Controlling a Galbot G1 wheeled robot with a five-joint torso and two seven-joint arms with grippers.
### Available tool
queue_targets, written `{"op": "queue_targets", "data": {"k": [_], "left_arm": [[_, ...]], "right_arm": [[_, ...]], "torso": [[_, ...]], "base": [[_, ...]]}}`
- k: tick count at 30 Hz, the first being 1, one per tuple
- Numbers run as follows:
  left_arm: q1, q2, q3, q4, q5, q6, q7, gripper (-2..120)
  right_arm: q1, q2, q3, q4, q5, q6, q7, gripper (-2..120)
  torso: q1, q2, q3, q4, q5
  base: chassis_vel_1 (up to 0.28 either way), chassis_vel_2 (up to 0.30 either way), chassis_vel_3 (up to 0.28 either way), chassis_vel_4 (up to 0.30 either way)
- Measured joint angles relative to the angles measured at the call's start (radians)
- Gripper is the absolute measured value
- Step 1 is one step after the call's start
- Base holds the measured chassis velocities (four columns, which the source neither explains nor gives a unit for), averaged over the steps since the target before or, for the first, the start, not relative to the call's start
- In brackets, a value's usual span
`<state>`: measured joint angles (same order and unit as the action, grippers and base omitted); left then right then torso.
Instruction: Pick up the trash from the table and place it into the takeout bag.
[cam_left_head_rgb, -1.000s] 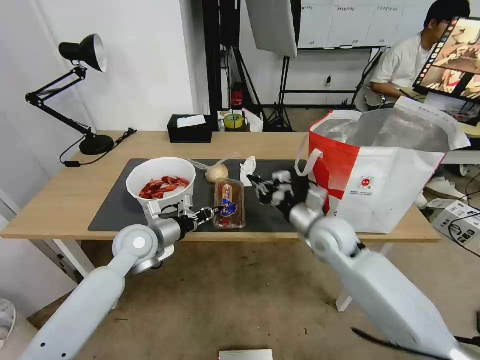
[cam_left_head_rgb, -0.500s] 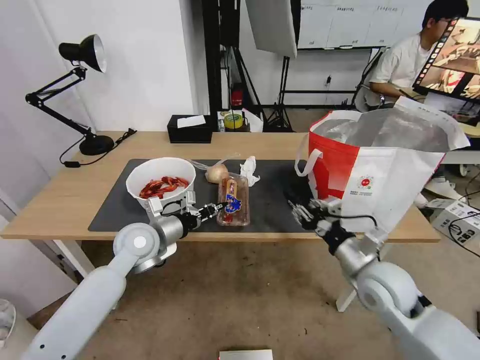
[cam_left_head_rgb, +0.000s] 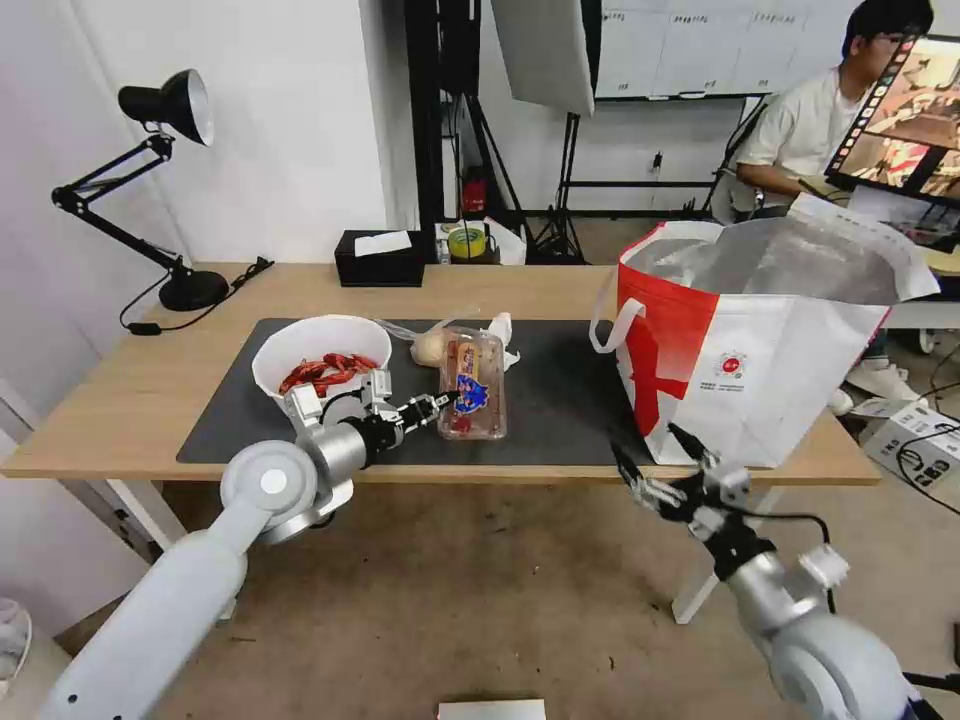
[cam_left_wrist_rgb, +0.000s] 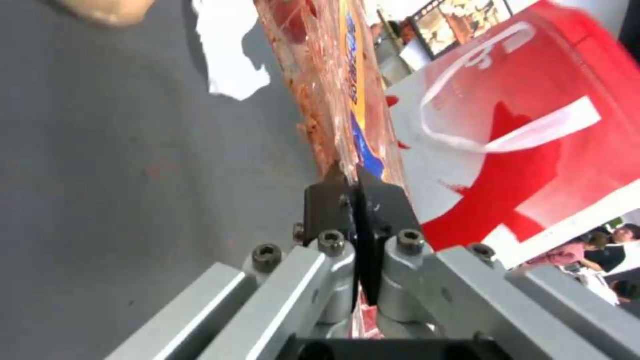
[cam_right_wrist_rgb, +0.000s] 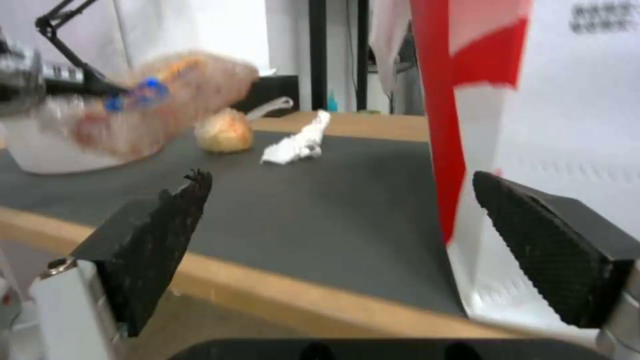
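Tray: light, thin, flexible plastic, likely slippery; left pincer pinches its near rim, lifting it above table. Right pincer spread, idle below bag.

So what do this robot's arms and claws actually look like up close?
Both arms are smooth pale-grey tubes with round silver joints. The left gripper has flat black fingers on bolted silver links. The right gripper has wedge-shaped black pads with a rough, gritty face, and a thin black cable runs along its wrist.
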<state>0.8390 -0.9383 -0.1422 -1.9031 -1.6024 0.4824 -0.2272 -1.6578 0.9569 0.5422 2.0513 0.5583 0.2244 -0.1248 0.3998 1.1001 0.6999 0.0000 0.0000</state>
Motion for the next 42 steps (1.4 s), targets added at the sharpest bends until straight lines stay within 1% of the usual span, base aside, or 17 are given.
{"op": "queue_targets", "data": {"k": [4, 12, 14, 15, 20, 21, 22, 25, 26, 29, 30, 32, 34, 37, 39, 41, 42], "left_arm": [[-0.024, 0.005, 0.004, -0.003, -0.012, -0.001, -0.001, 0], [-0.141, 0.031, 0.042, -0.007, -0.066, -0.013, -0.020, 0], [-0.224, 0.031, 0.079, 0.001, -0.095, -0.023, -0.034, 0], [-0.224, 0.031, 0.079, 0.001, -0.095, -0.023, -0.034, 0], [-0.364, 0.015, 0.158, 0.033, -0.134, -0.035, -0.053, 0], [-0.430, -0.005, 0.199, 0.054, -0.147, -0.038, -0.062, 0], [-0.430, -0.005, 0.199, 0.054, -0.147, -0.038, -0.062, 0], [-0.543, -0.066, 0.269, 0.103, -0.164, -0.050, -0.072, 0], [-0.543, -0.066, 0.269, 0.103, -0.164, -0.050, -0.072, 0], [-0.634, -0.144, 0.325, 0.163, -0.174, -0.060, -0.080, 0], [-0.634, -0.144, 0.325, 0.163, -0.174, -0.060, -0.080, 0], [-0.692, -0.200, 0.363, 0.211, -0.176, -0.067, -0.083, 0], [-0.707, -0.216, 0.370, 0.226, -0.176, -0.067, -0.083, 0], [-0.774, -0.297, 0.392, 0.300, -0.175, -0.070, -0.084, 0], [-0.780, -0.304, 0.394, 0.306, -0.175, -0.070, -0.084, 0], [-0.840, -0.391, 0.416, 0.388, -0.159, -0.070, -0.085, 0], [-0.840, -0.391, 0.416, 0.388, -0.159, -0.070, -0.085, 0]], "right_arm": [[-0.028, 0.018, 0.006, -0.015, -0.009, 0.021, -0.011, 100], [-0.074, 0.045, 0.010, -0.030, -0.017, 0.041, -0.025, 100], [-0.086, 0.055, 0.008, -0.039, -0.025, 0.046, -0.026, 100], [-0.086, 0.055, 0.008, -0.039, -0.025, 0.046, -0.026, 100], [-0.091, 0.071, 0.004, -0.046, -0.029, 0.048, -0.027, 100], [-0.091, 0.077, 0.004, -0.048, -0.031, 0.048, -0.027, 100], [-0.091, 0.077, 0.004, -0.048, -0.031, 0.048, -0.027, 100], [-0.091, 0.086, 0.004, -0.054, -0.036, 0.048, -0.027, 100], [-0.091, 0.086, 0.004, -0.054, -0.036, 0.048, -0.027, 100], [-0.091, 0.096, 0.004, -0.060, -0.043, 0.048, -0.027, 100], [-0.091, 0.096, 0.004, -0.060, -0.043, 0.048, -0.027, 100], [-0.093, 0.103, 0.005, -0.061, -0.048, 0.048, -0.027, 100], [-0.094, 0.106, 0.005, -0.061, -0.050, 0.048, -0.027, 100], [-0.096, 0.117, 0.002, -0.062, -0.066, 0.047, -0.027, 100], [-0.096, 0.118, 0.002, -0.062, -0.067, 0.047, -0.027, 100], [-0.096, 0.125, -0.003, -0.067, -0.076, 0.045, -0.027, 100], [-0.096, 0.125, -0.003, -0.067, -0.076, 0.045, -0.027, 100]], "torso": [[0.000, 0.000, 0.000, -0.0001, -0.0001], [0.000, 0.000, 0.000, 0.0001, -0.0001], [0.000, 0.000, 0.000, 0.0000, 0.0000], [0.000, 0.000, 0.000, 0.0000, 0.0000], [0.000, 0.000, 0.000, 0.0000, 0.0002], [0.000, 0.000, 0.000, 0.0001, 0.0000], [0.000, 0.000, 0.000, 0.0001, 0.0000], [0.000, 0.000, 0.000, -0.0002, 0.0000], [0.000, 0.000, 0.000, -0.0002, 0.0000], [0.000, 0.000, 0.000, -0.0001, 0.0002], [0.000, 0.000, 0.000, -0.0001, 0.0002], [0.000, 0.000, 0.000, -0.0002, 0.0003], [0.000, 0.000, 0.000, -0.0002, 0.0003], [0.000, 0.000, 0.000, 0.0000, 0.0002], [0.000, 0.000, 0.000, 0.0000, 0.0002], [0.000, 0.000, 0.000, -0.0001, 0.0003], [0.000, 0.000, 0.000, -0.0001, 0.0003]], "base": [[0.000, 0.000, 0.000, 0.000], [0.000, 0.000, 0.000, 0.000], [0.000, 0.000, 0.000, 0.000], [0.000, 0.000, 0.000, 0.000], [0.000, 0.000, 0.000, 0.000], [0.000, 0.000, 0.000, 0.000], [0.000, 0.000, 0.000, 0.000], [0.000, 0.000, 0.000, 0.000], [0.000, 0.000, 0.000, 0.000], [0.000, 0.000, 0.000, 0.000], [0.000, 0.000, 0.000, 0.000], [0.000, 0.000, 0.000, 0.000], [0.000, 0.000, 0.000, 0.000], [0.000, 0.000, 0.000, 0.000], [0.000, 0.000, 0.000, 0.000], [0.000, 0.000, 0.000, 0.000], [0.000, 0.000, 0.000, 0.000]]}}
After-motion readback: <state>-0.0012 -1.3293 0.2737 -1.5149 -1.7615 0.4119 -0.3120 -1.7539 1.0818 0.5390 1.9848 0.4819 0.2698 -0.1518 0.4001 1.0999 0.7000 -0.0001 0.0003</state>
